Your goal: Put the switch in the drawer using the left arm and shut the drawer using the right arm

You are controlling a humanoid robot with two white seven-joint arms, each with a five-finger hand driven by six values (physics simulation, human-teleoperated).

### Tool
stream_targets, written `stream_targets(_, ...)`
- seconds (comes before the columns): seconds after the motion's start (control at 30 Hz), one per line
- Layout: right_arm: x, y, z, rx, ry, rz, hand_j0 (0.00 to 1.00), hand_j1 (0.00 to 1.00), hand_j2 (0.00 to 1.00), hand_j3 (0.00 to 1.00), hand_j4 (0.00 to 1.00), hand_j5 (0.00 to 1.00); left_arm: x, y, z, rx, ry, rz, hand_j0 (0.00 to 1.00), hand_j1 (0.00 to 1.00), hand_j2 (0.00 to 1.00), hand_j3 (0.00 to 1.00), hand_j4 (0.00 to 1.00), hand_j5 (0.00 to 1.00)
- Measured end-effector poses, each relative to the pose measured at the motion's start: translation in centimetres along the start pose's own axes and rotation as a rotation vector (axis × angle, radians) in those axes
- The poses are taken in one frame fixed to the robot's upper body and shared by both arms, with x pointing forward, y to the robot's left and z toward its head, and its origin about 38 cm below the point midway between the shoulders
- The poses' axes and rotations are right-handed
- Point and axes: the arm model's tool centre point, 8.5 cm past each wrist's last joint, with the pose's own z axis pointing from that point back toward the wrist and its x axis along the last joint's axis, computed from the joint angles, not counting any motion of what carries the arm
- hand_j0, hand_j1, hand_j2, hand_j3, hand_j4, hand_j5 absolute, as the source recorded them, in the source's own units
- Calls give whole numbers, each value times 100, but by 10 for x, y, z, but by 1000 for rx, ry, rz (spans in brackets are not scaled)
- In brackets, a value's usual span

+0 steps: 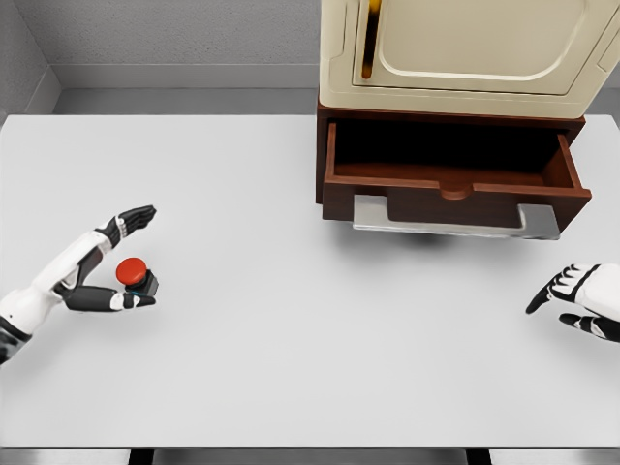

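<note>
Sitting at the left of the frame, a little below mid-height, the switch [136, 275] is a small dark block topped by a round red button, with a hint of green at its lower right edge. It lies on the table between the fingers of the left hand [114, 263], whose arm comes in from the lower left corner. That hand is spread wide around it: the upper fingers [136, 218] stretch toward the upper right, clear of the button, while the lower digit runs along just beneath the switch, at or very near its base. Whether the hand actually touches the switch cannot be told.

Well apart, in the upper right of the frame, the drawer [455, 174] stands pulled out of a dark reddish-brown base. Its inside is dark, and a grey metal handle [455, 219] runs along its front. Above it sits a cream-coloured cabinet [465, 48] with a rounded panel door.

At the right edge, lower than the drawer, the right hand [577, 300] hovers or rests over the table with its dark-tipped fingers loosely spread, holding nothing.

Everything stands on a plain white table [310, 349] that fills most of the frame. Behind it are a grey wall and a strip of grey floor along the top.
</note>
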Motion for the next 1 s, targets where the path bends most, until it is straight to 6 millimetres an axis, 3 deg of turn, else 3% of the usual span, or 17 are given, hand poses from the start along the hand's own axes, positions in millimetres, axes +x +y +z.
stream_targets(0.13, 0, 0, 0, 3, 1, 1, 65, 65, 65, 65, 65, 65, -11, 3, 3, 22, 35, 19, 100, 100, 100, 100, 100, 100)
stream_targets(0.5, 0, -1, 0, -8, 1, -1, 65, 65, 65, 65, 65, 65, -41, -12, 8, 52, 90, 84, 100, 100, 100, 100, 100, 100)
stream_targets(0.53, 0, -1, 0, -8, 1, -2, 65, 65, 65, 65, 65, 65, -43, -13, 9, 53, 96, 87, 96, 96, 96, 96, 96, 96)
stream_targets(0.6, 0, -1, 0, -8, 1, -3, 65, 65, 65, 65, 65, 65, -45, -14, 10, 54, 103, 89, 78, 78, 78, 78, 78, 78)
stream_targets(0.87, 0, -1, 0, -10, 1, -4, 65, 65, 65, 65, 65, 65, -42, -14, 11, 46, 100, 86, 74, 74, 74, 74, 74, 74)
stream_targets(1.0, 0, -1, 0, -9, 1, -6, 66, 66, 66, 66, 66, 66, -38, -14, 9, 42, 88, 81, 62, 62, 62, 62, 62, 62)
